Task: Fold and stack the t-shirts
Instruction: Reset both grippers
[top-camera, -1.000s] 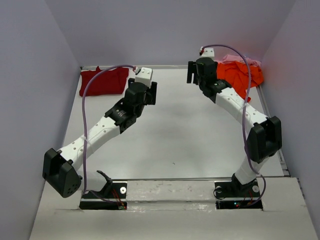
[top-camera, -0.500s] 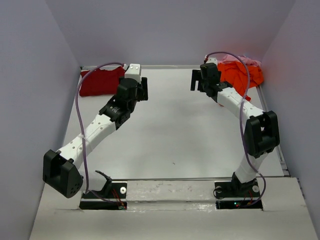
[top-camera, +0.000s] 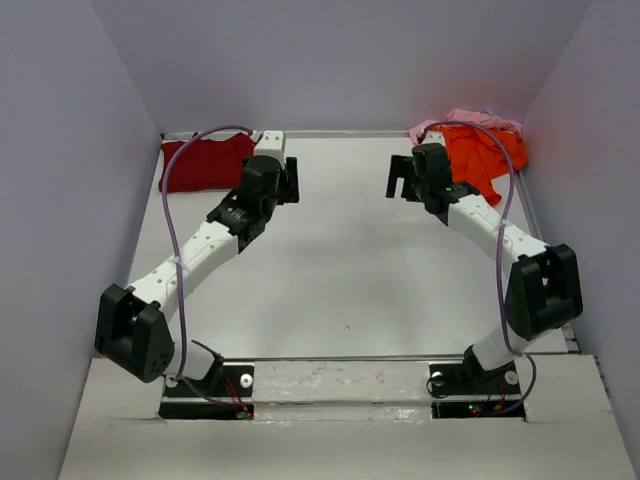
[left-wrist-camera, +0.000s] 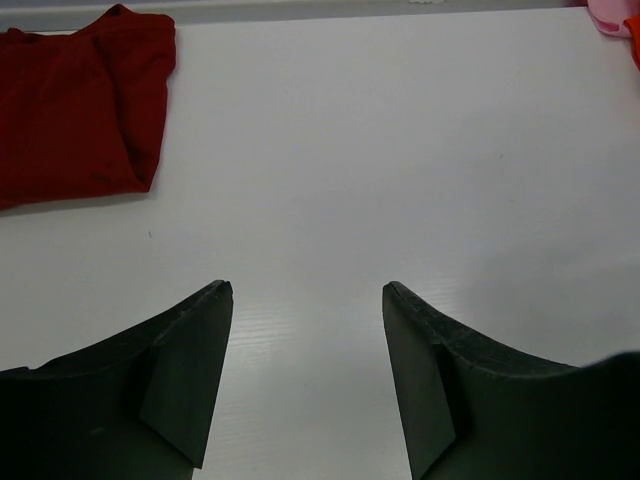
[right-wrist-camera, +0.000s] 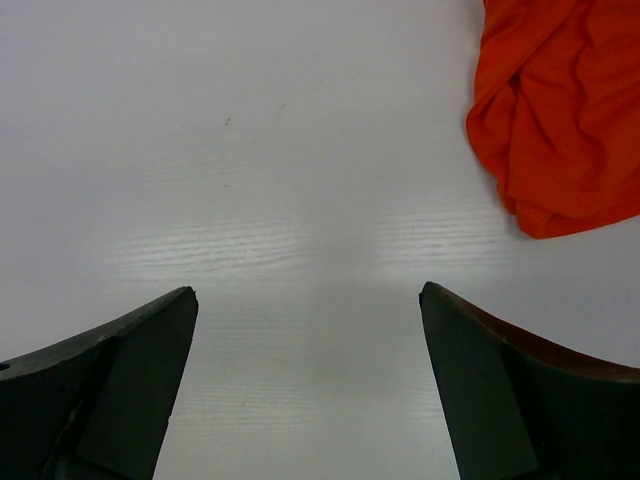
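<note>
My left fingers (left-wrist-camera: 180, 370) hang released near the folded maroon shirt (left-wrist-camera: 70, 110), right fingers (right-wrist-camera: 110, 380) released beside the crumpled orange shirt (right-wrist-camera: 560, 120), probably my next pick.

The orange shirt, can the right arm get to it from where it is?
Probably yes. The right gripper is open and empty over the table, and the orange shirt lies crumpled just ahead to one side, with nothing between them.
</note>
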